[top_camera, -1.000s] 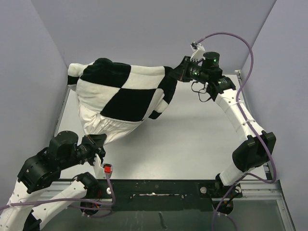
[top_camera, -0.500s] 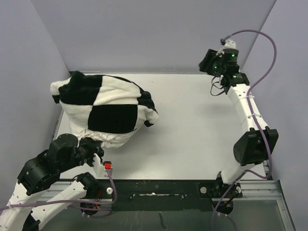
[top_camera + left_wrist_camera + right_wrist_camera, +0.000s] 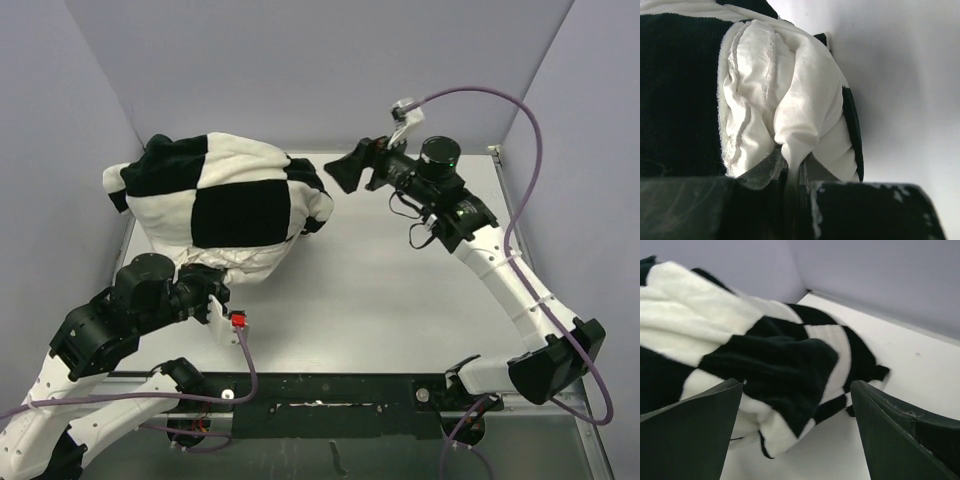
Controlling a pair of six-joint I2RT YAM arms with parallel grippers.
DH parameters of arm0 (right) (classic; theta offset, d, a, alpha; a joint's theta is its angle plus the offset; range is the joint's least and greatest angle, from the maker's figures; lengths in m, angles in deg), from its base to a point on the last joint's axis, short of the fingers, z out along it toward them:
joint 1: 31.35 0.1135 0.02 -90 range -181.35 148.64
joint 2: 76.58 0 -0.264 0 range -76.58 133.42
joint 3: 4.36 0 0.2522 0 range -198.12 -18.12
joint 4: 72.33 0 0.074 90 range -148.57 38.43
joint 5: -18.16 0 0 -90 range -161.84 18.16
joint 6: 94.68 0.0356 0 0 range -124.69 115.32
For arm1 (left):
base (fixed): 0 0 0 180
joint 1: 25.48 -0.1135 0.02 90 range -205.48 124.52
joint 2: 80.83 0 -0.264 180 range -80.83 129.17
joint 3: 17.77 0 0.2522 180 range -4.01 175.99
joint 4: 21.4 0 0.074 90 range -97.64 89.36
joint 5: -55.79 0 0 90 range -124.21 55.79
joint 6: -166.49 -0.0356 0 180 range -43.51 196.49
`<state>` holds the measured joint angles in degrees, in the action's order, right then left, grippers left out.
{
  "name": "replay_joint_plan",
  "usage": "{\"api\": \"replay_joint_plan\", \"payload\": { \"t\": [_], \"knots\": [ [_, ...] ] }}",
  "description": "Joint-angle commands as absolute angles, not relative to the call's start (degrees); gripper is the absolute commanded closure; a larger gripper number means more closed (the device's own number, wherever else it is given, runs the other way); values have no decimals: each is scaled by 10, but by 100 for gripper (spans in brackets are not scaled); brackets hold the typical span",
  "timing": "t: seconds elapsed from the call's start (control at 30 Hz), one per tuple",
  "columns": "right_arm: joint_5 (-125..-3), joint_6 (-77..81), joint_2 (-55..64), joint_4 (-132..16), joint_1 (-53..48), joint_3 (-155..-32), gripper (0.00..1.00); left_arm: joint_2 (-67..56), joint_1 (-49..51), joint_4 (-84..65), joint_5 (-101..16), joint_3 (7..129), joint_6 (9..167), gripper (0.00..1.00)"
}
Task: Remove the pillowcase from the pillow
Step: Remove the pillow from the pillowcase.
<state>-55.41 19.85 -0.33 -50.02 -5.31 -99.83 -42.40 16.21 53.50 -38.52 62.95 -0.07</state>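
Gripping: the left gripper (image 3: 790, 172) was clamped on a fold of the pillow's (image 3: 795, 105) plain white cloth, with the fold pinched between its two fingers.
Left gripper, place: at the near, lower end of the pillow, where white cloth bulged out of the cover.
Pillowcase (image 3: 240, 205): checked in large black and white squares. It was draped over the top and far side of the pillow and covered most of it.
Pillowcase, open edge: bunched back beside the pillow's near end. A fuzzy white hem showed in the left wrist view.
Pillow, bare part: wrinkled white cloth, seen only at the near lower end. The rest was hidden under the pillowcase.
Right gripper (image 3: 340, 172): fingers spread wide and holding nothing.
Right gripper, place: in the air just to the right of the pillow, pointed toward it and clear of the pillowcase.
Table (image 3: 400, 300): a white top that lay under the pillow and ran on to the pillow's right.
Pillow on table: whether it rested fully or was partly lifted could not be told.
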Motion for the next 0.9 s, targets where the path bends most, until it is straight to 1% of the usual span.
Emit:
{"api": "replay_joint_plan", "payload": {
  "t": [0.0,0.07,0.17,0.33,0.43,0.53,0.63,0.73,0.87],
  "knots": [
    [-484,240,27,-609,4,-979,5,-443,164,447,-387,652,-42,100],
    [-506,188,31,-603,49,-988,5,-445,165,445,-381,653,-44,100],
    [-546,95,9,-600,100,-959,5,-437,164,439,-376,667,-39,100],
    [-617,10,-96,-679,135,-821,7,-417,164,412,-379,699,-12,100],
    [-650,-84,-151,-718,198,-752,7,-404,164,409,-383,717,9,100],
    [-694,-194,-176,-724,273,-715,6,-398,164,410,-388,721,16,100],
    [-705,-277,-167,-732,325,-707,4,-398,164,412,-391,719,16,100],
    [-722,-333,-124,-721,357,-745,4,-399,164,417,-393,720,15,100],
    [-733,-394,-72,-744,364,-775,7,-397,164,432,-391,731,16,100]
  ]
}}
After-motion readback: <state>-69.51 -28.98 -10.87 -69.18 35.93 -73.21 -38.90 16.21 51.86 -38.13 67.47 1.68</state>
